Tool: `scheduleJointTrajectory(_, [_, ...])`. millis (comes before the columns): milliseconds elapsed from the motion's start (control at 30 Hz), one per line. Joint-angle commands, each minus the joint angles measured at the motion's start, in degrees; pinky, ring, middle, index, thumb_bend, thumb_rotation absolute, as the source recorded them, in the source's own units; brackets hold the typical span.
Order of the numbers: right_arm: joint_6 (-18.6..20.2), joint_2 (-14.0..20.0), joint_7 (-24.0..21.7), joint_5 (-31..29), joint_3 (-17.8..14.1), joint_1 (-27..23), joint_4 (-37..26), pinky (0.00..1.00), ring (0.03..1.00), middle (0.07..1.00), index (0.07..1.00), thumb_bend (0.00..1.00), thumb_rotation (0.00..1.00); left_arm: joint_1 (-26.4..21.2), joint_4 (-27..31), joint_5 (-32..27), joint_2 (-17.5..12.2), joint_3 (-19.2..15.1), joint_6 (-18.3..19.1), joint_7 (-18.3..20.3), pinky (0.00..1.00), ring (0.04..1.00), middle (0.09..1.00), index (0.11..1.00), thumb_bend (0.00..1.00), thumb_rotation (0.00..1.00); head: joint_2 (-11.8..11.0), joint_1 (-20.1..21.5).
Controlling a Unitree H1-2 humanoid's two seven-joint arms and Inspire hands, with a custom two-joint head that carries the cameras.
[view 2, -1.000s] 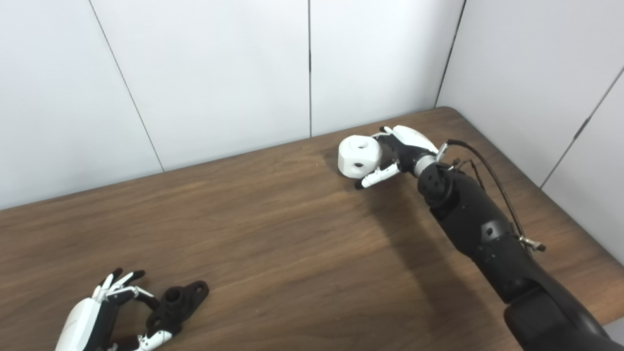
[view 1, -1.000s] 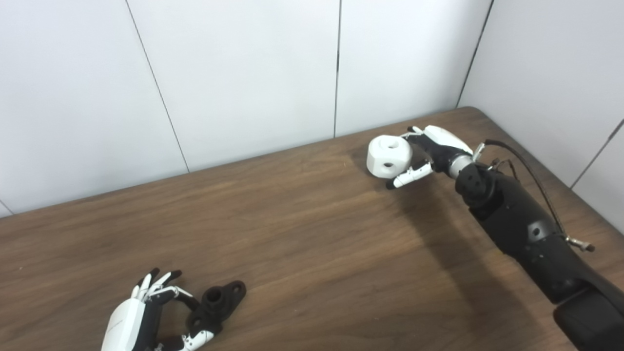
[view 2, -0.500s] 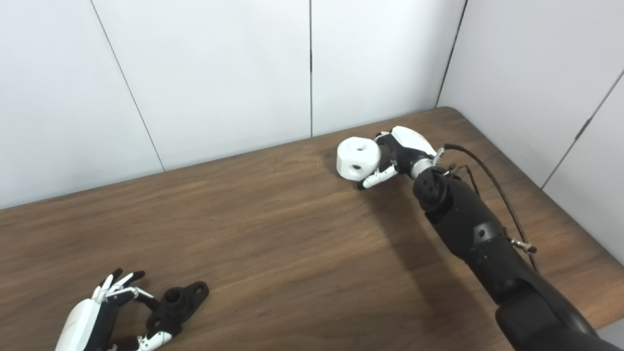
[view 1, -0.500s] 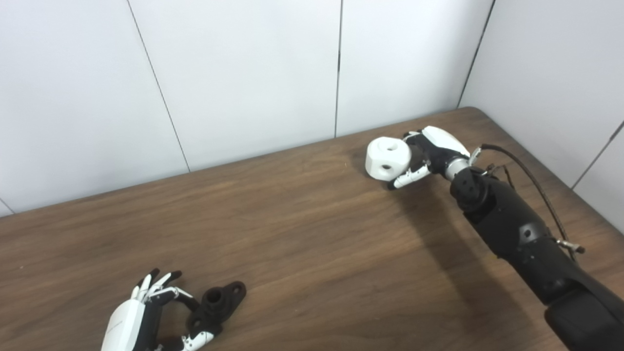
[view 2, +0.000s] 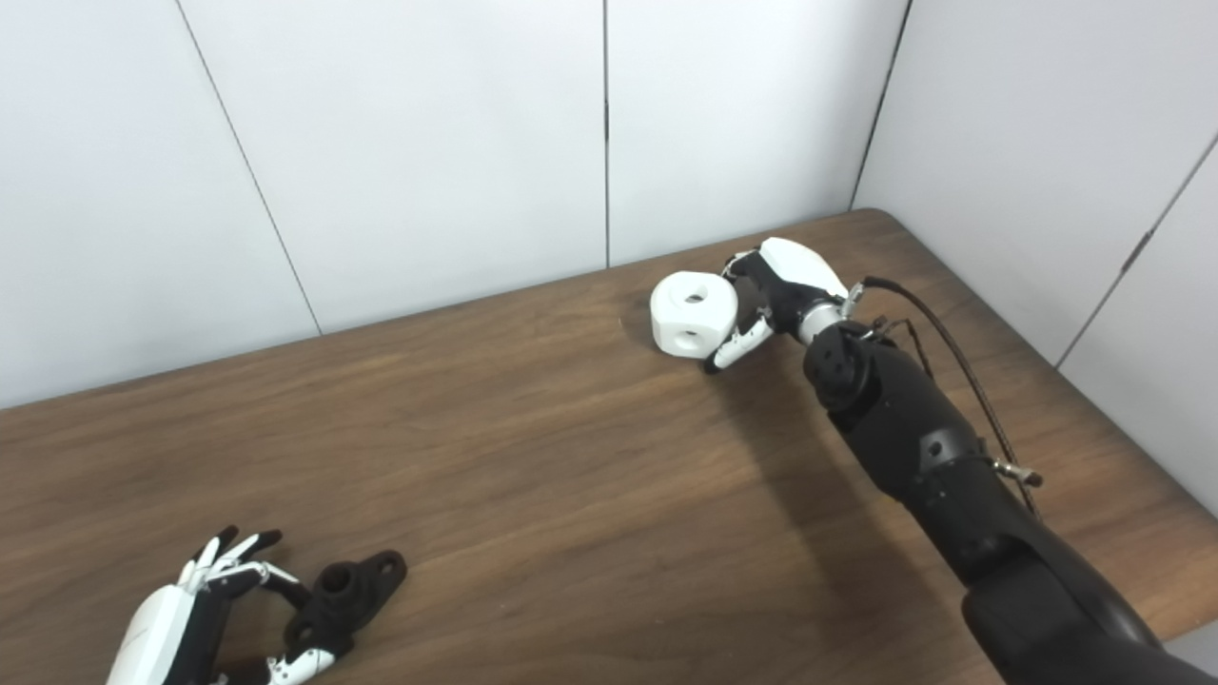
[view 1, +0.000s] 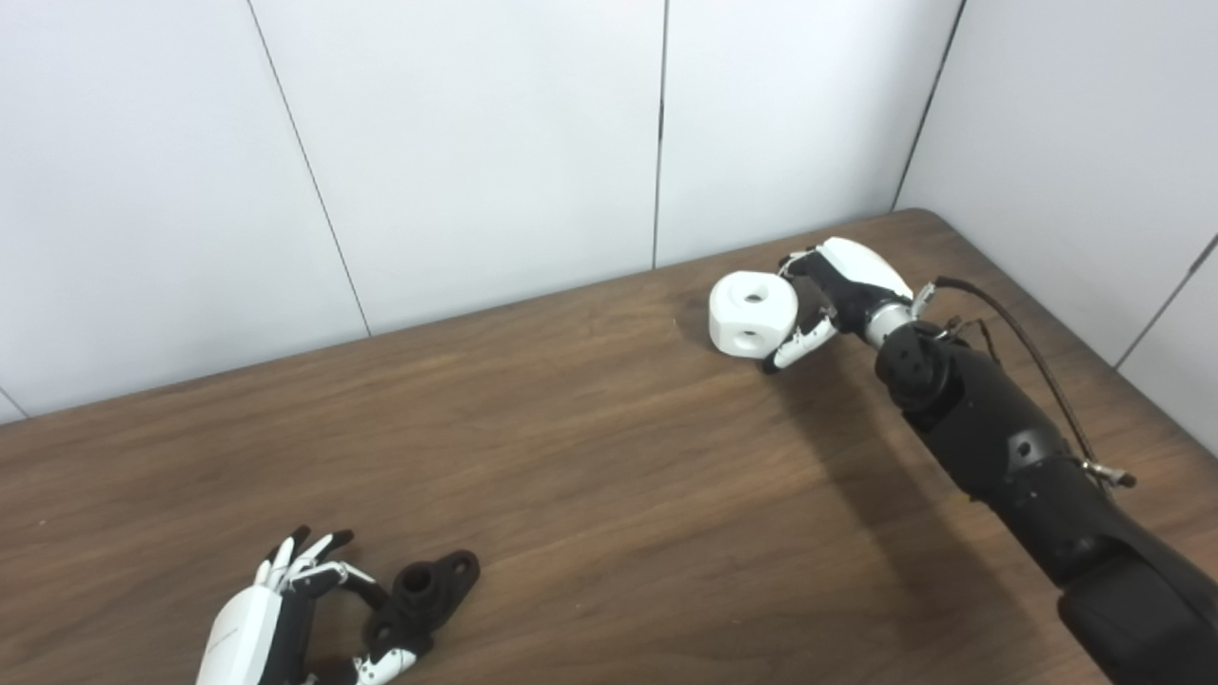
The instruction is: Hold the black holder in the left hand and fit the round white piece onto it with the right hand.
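The black holder [view 1: 423,599] is held in my left hand at the front left. My left hand [view 1: 276,618] grips it between thumb and index finger, the other fingers spread. At the back right is the round white piece [view 1: 752,314], a chunky shape with holes in its top and side. My right hand [view 1: 837,285] wraps it from the right, thumb pressed on its front and fingers hidden behind it. The piece sits low, at or just above the table.
White wall panels close off the table at the back and along the right side. The table's right edge runs to the right of my right forearm [view 1: 1009,447], which carries a loose black cable [view 1: 1037,352]. Bare wood lies between the two hands.
My right hand has closed its thumb onto the white piece, which has turned and shifted slightly left. The left hand and the black holder have stayed where they were.
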State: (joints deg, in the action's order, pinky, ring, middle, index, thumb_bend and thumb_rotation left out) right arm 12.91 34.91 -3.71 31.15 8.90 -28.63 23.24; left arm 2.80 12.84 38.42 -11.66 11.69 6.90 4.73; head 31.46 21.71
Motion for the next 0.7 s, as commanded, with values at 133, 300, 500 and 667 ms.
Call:
scheduleJointTrajectory(133, [-0.6,1.3,1.0,1.0,-0.4,-1.9,-1.6,0.88,0.958,0.855,0.486,0.51,0.14,0.6,0.7,0.1,-0.6,-0.3,0.7,0.2,1.00,1.000,0.882,0.482,0.52,0.04,0.0,0.0])
scheduleJointTrajectory(300, [-0.8,1.4,0.9,1.2,-0.3,-1.8,-1.7,0.88,0.958,0.860,0.484,0.51,0.14,0.5,0.7,0.4,-0.6,-0.1,0.7,0.2,1.00,1.000,0.882,0.482,0.52,0.04,0.0,0.0])
scheduleJointTrajectory(500, [0.7,1.2,-0.9,0.9,-0.5,-1.3,-3.8,0.89,0.939,0.861,0.482,0.50,0.13,0.5,0.7,0.3,-0.5,-0.2,0.8,0.2,1.00,1.000,0.881,0.482,0.52,0.04,-0.1,-0.1])
scheduleJointTrajectory(667, [1.5,0.9,-1.7,0.0,-1.1,-0.7,-4.6,0.95,0.979,0.881,0.483,0.50,0.13,0.4,0.8,0.5,-0.5,-0.1,1.0,0.4,1.00,1.000,0.881,0.482,0.52,0.04,-0.1,-0.1])
